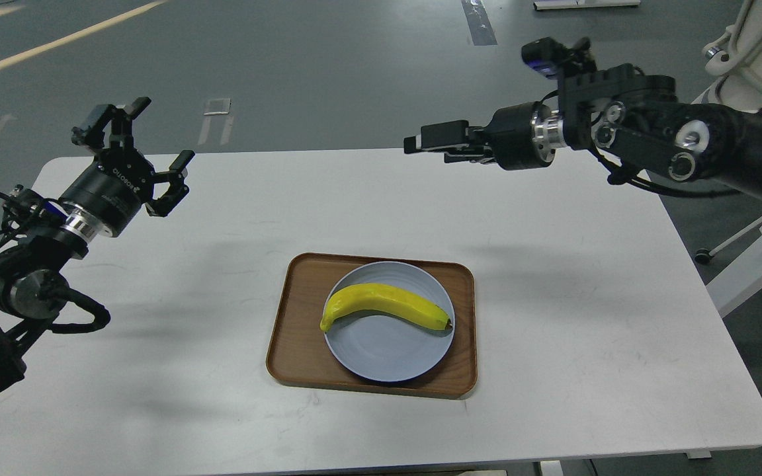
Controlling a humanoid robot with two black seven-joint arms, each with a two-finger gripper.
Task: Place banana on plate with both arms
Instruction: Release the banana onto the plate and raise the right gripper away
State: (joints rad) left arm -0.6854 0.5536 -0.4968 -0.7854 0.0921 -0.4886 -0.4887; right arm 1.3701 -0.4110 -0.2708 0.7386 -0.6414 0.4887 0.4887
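The yellow banana lies on the pale blue-grey plate, curved across its upper half, dark tip to the right. Nothing holds it. My right gripper is raised high above the table's far edge, well up and right of the plate, pointing left, its fingers apart and empty. My left gripper hovers over the table's far left corner, open and empty, far from the plate.
The plate sits in a brown wood-grain tray in the middle of the white table. A pale chair and another white table stand off the table at the back right.
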